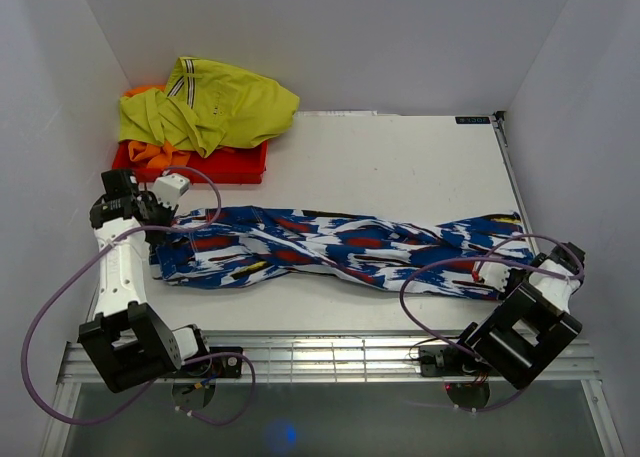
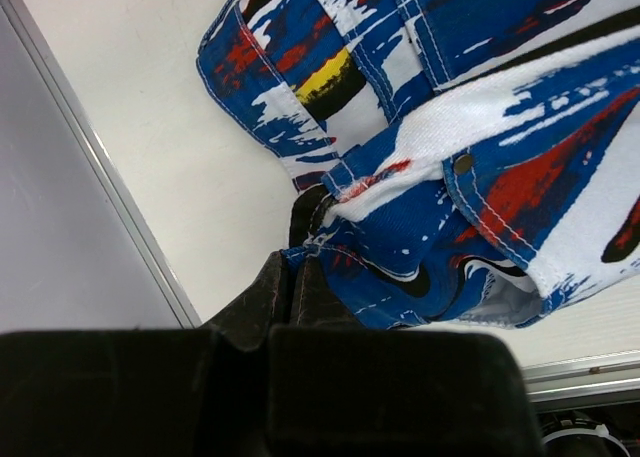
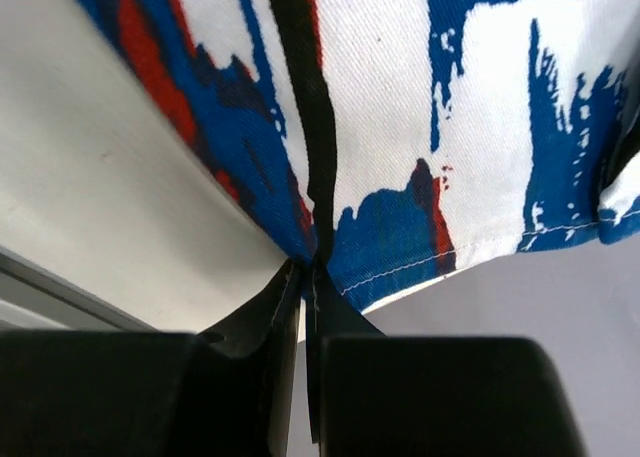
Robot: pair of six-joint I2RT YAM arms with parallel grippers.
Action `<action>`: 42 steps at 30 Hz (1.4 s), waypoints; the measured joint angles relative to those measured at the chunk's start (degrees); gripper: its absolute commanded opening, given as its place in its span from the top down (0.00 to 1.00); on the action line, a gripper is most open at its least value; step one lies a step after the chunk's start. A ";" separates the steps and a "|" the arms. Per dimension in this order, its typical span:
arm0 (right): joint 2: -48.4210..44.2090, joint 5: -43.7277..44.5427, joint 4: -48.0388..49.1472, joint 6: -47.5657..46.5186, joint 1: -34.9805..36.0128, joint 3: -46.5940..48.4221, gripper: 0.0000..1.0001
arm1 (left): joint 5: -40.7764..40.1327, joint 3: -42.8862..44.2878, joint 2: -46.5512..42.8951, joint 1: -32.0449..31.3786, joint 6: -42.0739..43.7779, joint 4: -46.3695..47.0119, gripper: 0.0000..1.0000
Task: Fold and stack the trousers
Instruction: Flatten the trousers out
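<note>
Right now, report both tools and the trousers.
Left tool shut on the trousers, waist end. Right tool shut on a leg hem. Trousers stretched out, unfolded. Yellow-green garment far left, apart.

A white desk (image 1: 400, 157) is sitting boxed in by plain white panels: a back wall (image 1: 350, 37), a left wall (image 1: 45, 127) and a right wall (image 1: 590, 97) are rising around it. A ribbed metal rail (image 1: 330, 357) is running along its near edge, and soft, even light is falling everywhere.

Nothing is legible (the dark label (image 1: 472, 120) at the table's (image 1: 400, 157) far edge is too small).
</note>
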 measured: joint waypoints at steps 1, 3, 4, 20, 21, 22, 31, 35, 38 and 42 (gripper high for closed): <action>0.00 -0.98 -1.16 0.02 -0.09 0.66 0.92 | 0.42 -0.04 -0.15 0.11 0.07 0.02 1.00; 0.04 -3.54 -4.92 0.00 -0.66 3.19 0.92 | 1.53 -0.04 -0.87 0.42 0.09 0.15 1.00; 0.26 -5.09 -7.43 -0.02 -1.22 5.40 0.92 | 2.38 -0.04 -1.44 0.81 0.09 0.22 1.00; 10.69 -28.50 -32.98 0.33 -12.22 40.28 0.92 | 17.03 1.11 -12.17 15.32 -6.56 6.23 1.00; 10.86 -29.00 -33.57 0.76 -12.24 40.74 0.92 | 17.73 1.11 -11.65 15.91 -6.54 6.40 1.00; 11.04 -29.81 -34.12 1.66 -12.26 41.44 0.92 | 18.45 1.11 -11.34 16.46 -6.54 6.49 1.00; 10.43 -34.21 -20.70 23.58 -2.60 43.32 0.92 | 22.29 3.61 -8.92 17.53 -10.97 13.05 1.00; 11.39 -30.77 -6.43 38.03 7.74 42.62 0.92 | 23.17 7.17 -1.84 17.62 -14.56 17.88 1.00; 16.24 -27.93 0.13 44.92 13.07 44.00 0.92 | 23.69 9.55 4.63 17.31 -16.65 21.14 1.00; 28.81 -23.91 4.15 51.08 17.55 50.45 0.92 | 23.17 10.69 11.74 14.56 -17.70 23.41 1.00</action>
